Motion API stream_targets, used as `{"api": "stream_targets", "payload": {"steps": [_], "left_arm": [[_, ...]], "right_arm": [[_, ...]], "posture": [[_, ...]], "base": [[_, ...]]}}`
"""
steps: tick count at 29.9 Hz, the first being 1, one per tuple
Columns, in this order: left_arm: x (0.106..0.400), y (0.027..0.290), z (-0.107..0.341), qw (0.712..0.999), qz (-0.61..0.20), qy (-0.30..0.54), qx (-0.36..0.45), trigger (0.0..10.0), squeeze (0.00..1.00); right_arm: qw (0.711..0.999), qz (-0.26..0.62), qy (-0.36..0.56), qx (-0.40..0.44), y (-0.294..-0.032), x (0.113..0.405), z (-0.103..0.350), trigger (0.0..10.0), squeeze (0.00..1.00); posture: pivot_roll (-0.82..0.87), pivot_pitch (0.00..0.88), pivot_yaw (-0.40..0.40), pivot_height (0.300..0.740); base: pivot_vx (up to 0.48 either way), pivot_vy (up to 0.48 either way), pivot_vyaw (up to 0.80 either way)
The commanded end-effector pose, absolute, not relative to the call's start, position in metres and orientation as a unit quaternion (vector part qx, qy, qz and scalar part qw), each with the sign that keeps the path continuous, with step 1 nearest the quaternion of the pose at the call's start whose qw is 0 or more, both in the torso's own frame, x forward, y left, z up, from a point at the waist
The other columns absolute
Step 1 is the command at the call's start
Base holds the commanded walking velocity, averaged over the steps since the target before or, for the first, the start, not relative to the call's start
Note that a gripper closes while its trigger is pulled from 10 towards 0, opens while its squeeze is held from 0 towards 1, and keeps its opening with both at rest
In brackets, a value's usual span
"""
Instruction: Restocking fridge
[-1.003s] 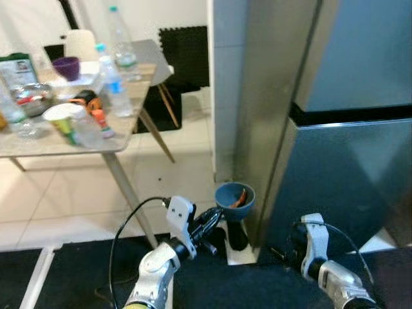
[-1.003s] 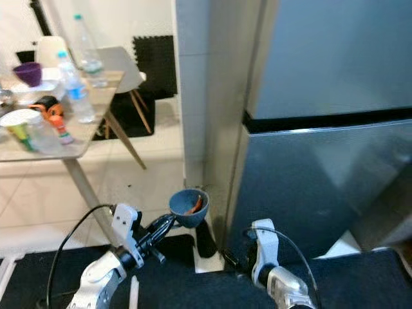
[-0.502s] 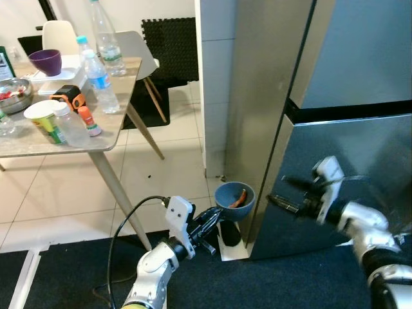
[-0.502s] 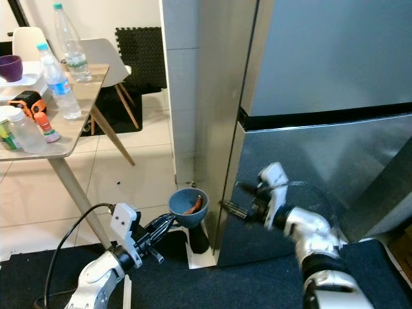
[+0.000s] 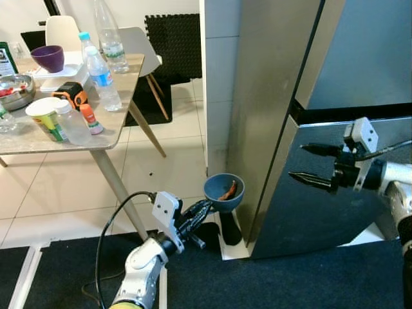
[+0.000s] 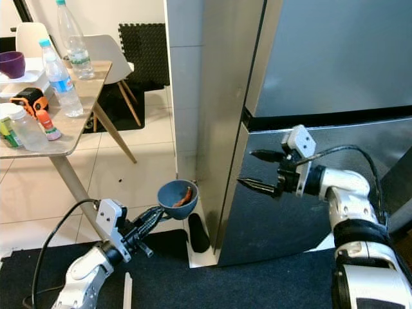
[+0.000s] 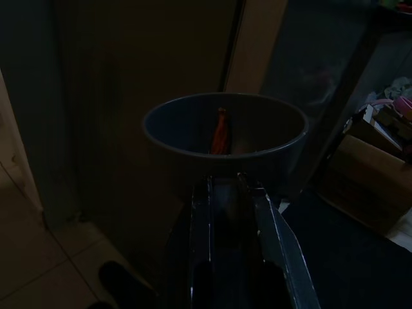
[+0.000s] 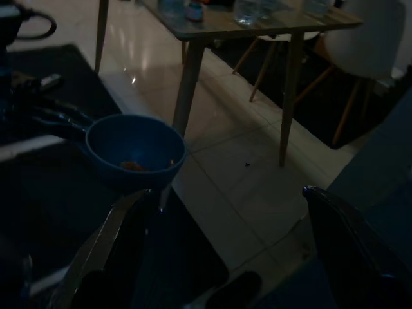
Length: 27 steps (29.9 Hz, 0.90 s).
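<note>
Reaching up from beside the fridge (image 5: 309,96), the right hand (image 6: 261,170) now spreads toward its door edge; the left hand (image 5: 201,210) still pinches the blue bowl (image 5: 223,192), so opening comes next.

left arm (image 5: 138,267): silver rounded metal segments, with a white block at the wrist
left arm cable: thin, black, in a loop at 9 o'clock of the wrist
right arm (image 6: 344,193): silver segments, black joint ring, white wrist block
right arm cable: thin, black, arched above the forearm
fingers (image 5: 314,181): long, black, pointed, two on each arm
</note>
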<state>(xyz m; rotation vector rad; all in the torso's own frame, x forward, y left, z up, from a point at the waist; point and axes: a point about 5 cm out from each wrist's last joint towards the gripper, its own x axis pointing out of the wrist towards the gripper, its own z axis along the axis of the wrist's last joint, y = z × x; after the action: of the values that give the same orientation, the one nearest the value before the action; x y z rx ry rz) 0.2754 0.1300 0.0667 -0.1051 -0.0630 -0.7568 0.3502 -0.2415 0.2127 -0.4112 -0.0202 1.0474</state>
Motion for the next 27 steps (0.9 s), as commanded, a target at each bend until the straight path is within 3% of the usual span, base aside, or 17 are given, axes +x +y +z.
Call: {"api": "stream_targets", "payload": {"steps": [1, 13, 14, 19, 27], "left_arm": [[0.274, 0.127, 0.069, 0.923, -0.379, -0.037, -0.048, 10.0, 0.00], [0.273, 0.118, 0.072, 0.917, -0.392, -0.044, -0.056, 10.0, 0.00], [0.273, 0.119, 0.072, 0.918, -0.391, -0.045, -0.055, 10.0, 0.00], [0.271, 0.120, 0.071, 0.918, -0.390, -0.045, -0.056, 10.0, 0.00], [0.270, 0.119, 0.070, 0.918, -0.389, -0.043, -0.058, 10.0, 0.00]], "right_arm": [[0.833, 0.487, -0.037, -0.261, -0.237, 0.356, 0.241, 10.0, 0.00], [0.809, 0.425, -0.033, -0.405, -0.222, 0.373, 0.267, 10.0, 0.00], [0.797, 0.406, -0.002, -0.446, -0.228, 0.374, 0.263, 10.0, 0.00], [0.787, 0.374, 0.029, -0.489, -0.239, 0.376, 0.264, 10.0, 0.00], [0.791, 0.332, 0.059, -0.510, -0.261, 0.375, 0.273, 10.0, 0.00]], "posture": [[-0.01, 0.059, -0.022, 0.740], [-0.01, 0.059, -0.026, 0.740], [-0.01, 0.059, -0.028, 0.740], [-0.01, 0.062, -0.031, 0.740], [-0.01, 0.064, -0.033, 0.740]], "base": [[0.000, 0.000, 0.00], [0.000, 0.000, 0.00], [0.000, 0.000, 0.00], [0.000, 0.000, 0.00], [0.000, 0.000, 0.00]]}}
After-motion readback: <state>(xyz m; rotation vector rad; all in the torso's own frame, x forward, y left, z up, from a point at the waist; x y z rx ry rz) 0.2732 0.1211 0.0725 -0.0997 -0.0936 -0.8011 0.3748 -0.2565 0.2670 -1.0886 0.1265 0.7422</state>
